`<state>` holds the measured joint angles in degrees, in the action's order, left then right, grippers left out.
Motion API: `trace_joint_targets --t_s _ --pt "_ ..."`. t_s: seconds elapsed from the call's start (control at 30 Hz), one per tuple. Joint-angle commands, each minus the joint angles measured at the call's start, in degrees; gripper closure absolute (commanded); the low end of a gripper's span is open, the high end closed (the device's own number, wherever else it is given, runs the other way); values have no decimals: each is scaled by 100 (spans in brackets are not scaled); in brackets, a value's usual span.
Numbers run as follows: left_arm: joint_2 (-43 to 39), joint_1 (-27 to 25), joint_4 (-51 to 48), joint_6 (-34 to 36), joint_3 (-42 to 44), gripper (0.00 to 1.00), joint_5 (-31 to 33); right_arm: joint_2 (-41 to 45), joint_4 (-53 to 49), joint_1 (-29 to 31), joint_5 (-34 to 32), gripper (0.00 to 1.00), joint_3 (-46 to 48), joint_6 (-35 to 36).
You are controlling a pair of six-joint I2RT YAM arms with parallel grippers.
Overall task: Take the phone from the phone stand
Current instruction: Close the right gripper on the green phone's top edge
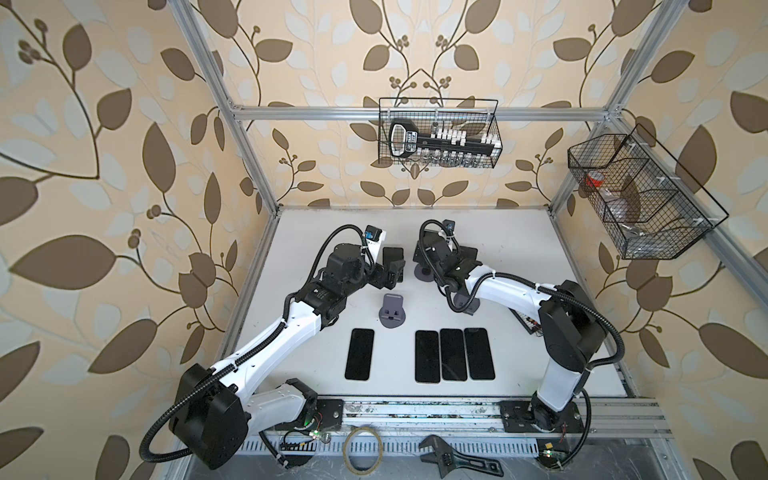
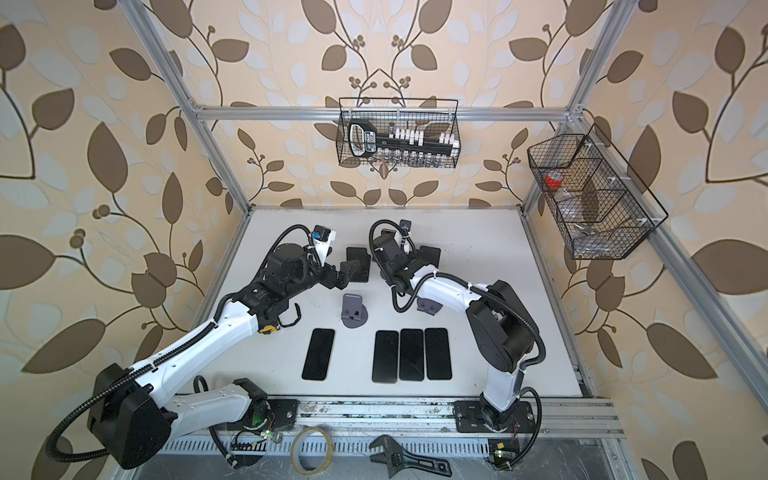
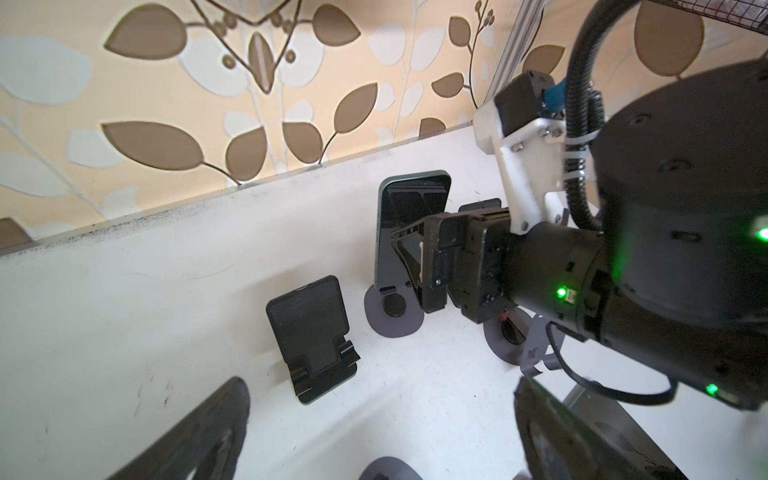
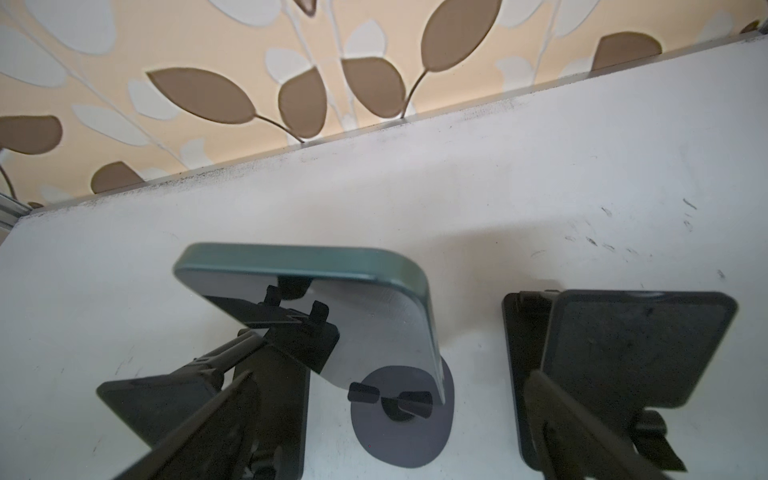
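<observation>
Tabletop [image 1: 519, 253] white, wallpaper [image 1: 124, 124] leaf-patterned

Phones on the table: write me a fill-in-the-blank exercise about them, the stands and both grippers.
Beside the lone flat phone, ___ more phones lie side by side.
The right gripper is at the green-edged phone, which sits on its ___.
The left gripper and the right one are both ___.
The grey stand in the middle holds ___ phone.
Missing: three; stand; open; no.

The phone [image 4: 311, 259] is teal-edged, the phone stand [image 4: 399, 440] grey — wallpaper [image 4: 187, 41] beige (brown leaves [image 4: 199, 95]).
</observation>
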<state>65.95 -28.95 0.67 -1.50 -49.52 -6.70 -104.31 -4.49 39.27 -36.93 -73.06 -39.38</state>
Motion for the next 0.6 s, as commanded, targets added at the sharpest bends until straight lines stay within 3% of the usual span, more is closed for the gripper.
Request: trace_joint_targets --t_s 0.0,0.57 --pt "-247 -65 127 144 20 1 224 -187 -28 28 -156 0 -304 -175" --pt "-364 -181 118 233 54 1 395 -710 -188 28 -436 0 -784 -125"
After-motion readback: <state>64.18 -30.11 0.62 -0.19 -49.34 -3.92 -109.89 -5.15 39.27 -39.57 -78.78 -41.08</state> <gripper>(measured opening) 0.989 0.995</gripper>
